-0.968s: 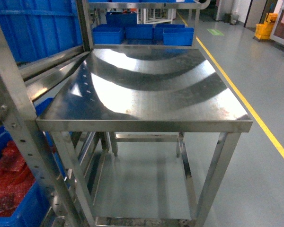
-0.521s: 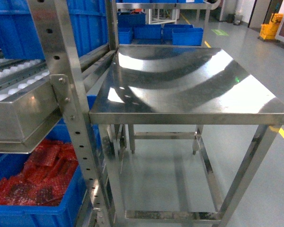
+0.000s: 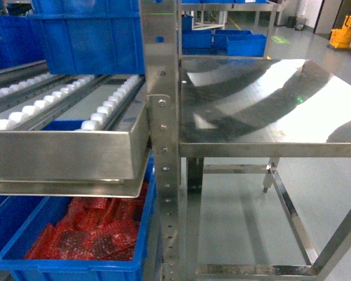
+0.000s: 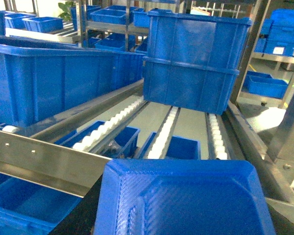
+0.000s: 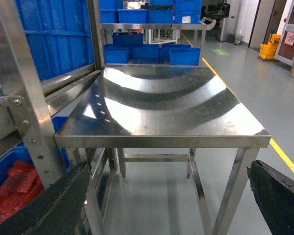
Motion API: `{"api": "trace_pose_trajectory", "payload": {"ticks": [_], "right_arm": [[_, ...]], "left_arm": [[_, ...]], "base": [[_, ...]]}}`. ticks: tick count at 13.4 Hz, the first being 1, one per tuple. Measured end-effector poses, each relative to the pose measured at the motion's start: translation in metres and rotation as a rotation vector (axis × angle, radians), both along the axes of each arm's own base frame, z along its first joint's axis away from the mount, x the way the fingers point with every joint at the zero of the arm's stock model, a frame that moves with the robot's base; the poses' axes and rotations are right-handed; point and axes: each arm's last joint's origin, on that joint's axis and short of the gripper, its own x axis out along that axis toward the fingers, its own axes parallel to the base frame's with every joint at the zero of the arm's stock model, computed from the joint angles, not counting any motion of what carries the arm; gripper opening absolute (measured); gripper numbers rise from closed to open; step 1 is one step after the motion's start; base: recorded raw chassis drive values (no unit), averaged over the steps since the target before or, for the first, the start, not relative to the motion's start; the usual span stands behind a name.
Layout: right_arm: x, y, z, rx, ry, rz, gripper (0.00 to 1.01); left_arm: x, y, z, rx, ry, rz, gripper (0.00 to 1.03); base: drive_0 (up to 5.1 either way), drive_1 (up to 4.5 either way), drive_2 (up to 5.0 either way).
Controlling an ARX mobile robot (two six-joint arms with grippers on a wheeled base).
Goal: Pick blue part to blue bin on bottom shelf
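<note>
- Blue part (image 4: 186,200): left wrist view, bottom edge. Bright-blue faceted block with a ridged, layered surface, filling the lower foreground. It sits between two dark slivers of the left gripper (image 4: 183,230), one on each side. The fingers (image 4: 85,213) are mostly hidden but appear clamped on the block
- Same view, beyond the block: sloping rows of white rollers (image 4: 161,134) between steel rails, with two stacked blue crates (image 4: 196,63) standing on them at the far end. A long blue crate (image 4: 49,78) lies along the left
- Same view, lower left: broad steel front bar (image 4: 44,164), and below it the blue bin (image 4: 24,213), open and smooth inside. What it stands on cannot be told
- Head view: roller tier (image 3: 105,105) with its steel front bar (image 3: 64,155) at left. Under it is a blue bin of red mesh bags (image 3: 76,268)
- Head view, centre: perforated steel upright (image 3: 164,117). To its right, touching it, is a shiny steel table (image 3: 269,99)
- Head view: neither arm in sight
- Right wrist view: right gripper (image 5: 166,200) spread wide with nothing between. Its black fingers (image 5: 54,205) show at the two bottom corners
- Right wrist view, ahead: the steel table (image 5: 157,103), with low blue bins (image 5: 147,51) behind it. A yellow floor line (image 5: 284,156) runs at right and red mesh bags (image 5: 14,186) lie at lower left
</note>
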Motion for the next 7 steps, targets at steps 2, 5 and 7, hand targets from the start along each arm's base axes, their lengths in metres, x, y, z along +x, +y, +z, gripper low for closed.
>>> {"api": "trace_pose_trajectory", "payload": {"ticks": [2, 5, 7], "right_arm": [[0.0, 0.0, -0.0001, 0.0, 0.001, 0.0, 0.98], [0.0, 0.0, -0.0001, 0.0, 0.001, 0.0, 0.98], [0.0, 0.0, -0.0002, 0.0, 0.002, 0.0, 0.98]], "left_arm": [[0.0, 0.0, -0.0002, 0.001, 0.002, 0.0, 0.43], [-0.0001, 0.0, 0.0002, -0.001, -0.002, 0.0, 0.43], [0.0, 0.0, 0.0, 0.0, 0.0, 0.0, 0.43]], "base": [[-4.9, 2.48, 2.5], [-4.9, 2.48, 2.5], [-4.8, 1.79, 3.1]]}}
